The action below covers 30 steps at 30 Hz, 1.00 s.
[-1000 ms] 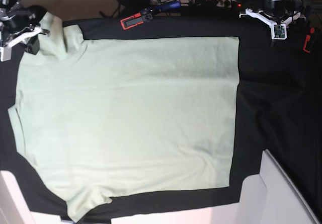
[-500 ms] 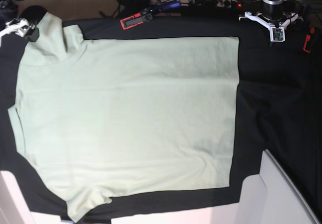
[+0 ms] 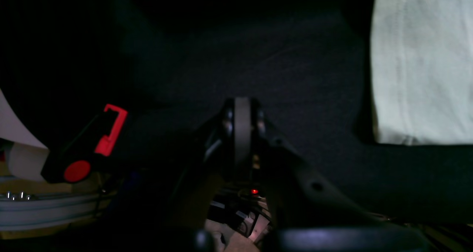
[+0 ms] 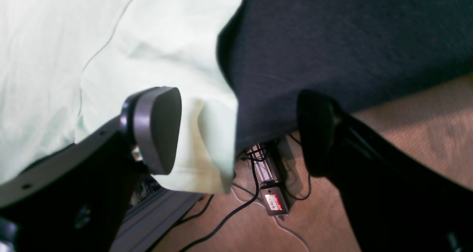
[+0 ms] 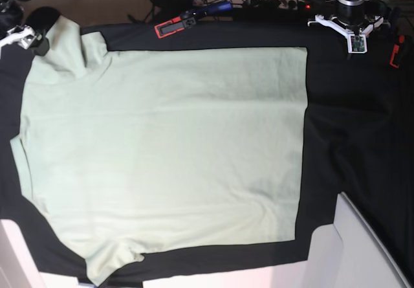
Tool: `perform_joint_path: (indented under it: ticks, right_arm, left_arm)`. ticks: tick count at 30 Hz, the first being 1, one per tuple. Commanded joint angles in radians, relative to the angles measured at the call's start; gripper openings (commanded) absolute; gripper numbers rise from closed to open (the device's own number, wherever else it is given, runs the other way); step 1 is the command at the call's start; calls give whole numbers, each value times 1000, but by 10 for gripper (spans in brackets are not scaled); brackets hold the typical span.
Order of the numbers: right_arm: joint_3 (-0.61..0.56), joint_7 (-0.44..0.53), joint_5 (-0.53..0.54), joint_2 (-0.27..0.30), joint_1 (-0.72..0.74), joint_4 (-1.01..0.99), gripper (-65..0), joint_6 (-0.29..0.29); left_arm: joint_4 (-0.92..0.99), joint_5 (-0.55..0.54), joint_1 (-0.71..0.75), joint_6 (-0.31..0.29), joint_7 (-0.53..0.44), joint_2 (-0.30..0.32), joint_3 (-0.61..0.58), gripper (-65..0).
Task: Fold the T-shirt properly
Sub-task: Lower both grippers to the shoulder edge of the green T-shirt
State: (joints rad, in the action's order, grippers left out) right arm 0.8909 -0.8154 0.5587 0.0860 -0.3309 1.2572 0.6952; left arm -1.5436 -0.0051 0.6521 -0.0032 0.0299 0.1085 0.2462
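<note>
The pale mint-green T-shirt point(image 5: 162, 152) lies spread flat on the black cloth point(image 5: 349, 126), with its hem to the right and its sleeves at the left. My right gripper point(image 5: 29, 41) is open at the far left corner, by the upper sleeve. In the right wrist view it point(image 4: 236, 132) straddles the edge of the sleeve point(image 4: 173, 48), which hangs over the table edge; one finger point(image 4: 157, 128) is over the fabric. My left gripper point(image 5: 355, 42) is at the far right edge, off the shirt. In the left wrist view it point(image 3: 242, 126) is shut and empty over black cloth, with the shirt's corner point(image 3: 417, 67) to its right.
Red-and-black clamps hold the cloth at the far edge point(image 5: 176, 24) and the right edge point(image 5: 394, 52); one shows in the left wrist view point(image 3: 92, 148). A white box point(image 5: 352, 249) stands at the near right. Cables and a power strip point(image 5: 272, 2) lie behind the table.
My right gripper has moved down and left toward the table corner, off the sleeve. My left gripper has sunk slightly. The shirt has not moved.
</note>
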Motion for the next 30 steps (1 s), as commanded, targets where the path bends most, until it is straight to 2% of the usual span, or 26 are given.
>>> perform_joint_path:
  ticks: [1,7,16,23,25,30]
  right_arm:
    - [-22,-28,-2,1,-3,6,-183,3]
    - [-62,-38,-4,-35,-6,8,-183,3]
    - [-66,-38,-4,-50,-52,8,-183,3]
    - [-157,-31,1,-51,-81,8,-187,3]
    - [-157,-31,1,-51,-80,8,-241,3]
    - [-157,-31,-2,-51,-78,8,-447,3]
  left_arm:
    - [-13,-3,8,9,-22,7,5,-645]
    - [-13,-3,8,9,-22,6,5,-645]
    - [-14,-3,5,9,-22,6,5,-645]
    - [-21,-3,4,9,-22,6,5,-645]
    - [-21,-3,2,9,-22,6,5,-645]
    - [-13,-3,2,9,-22,4,5,-637]
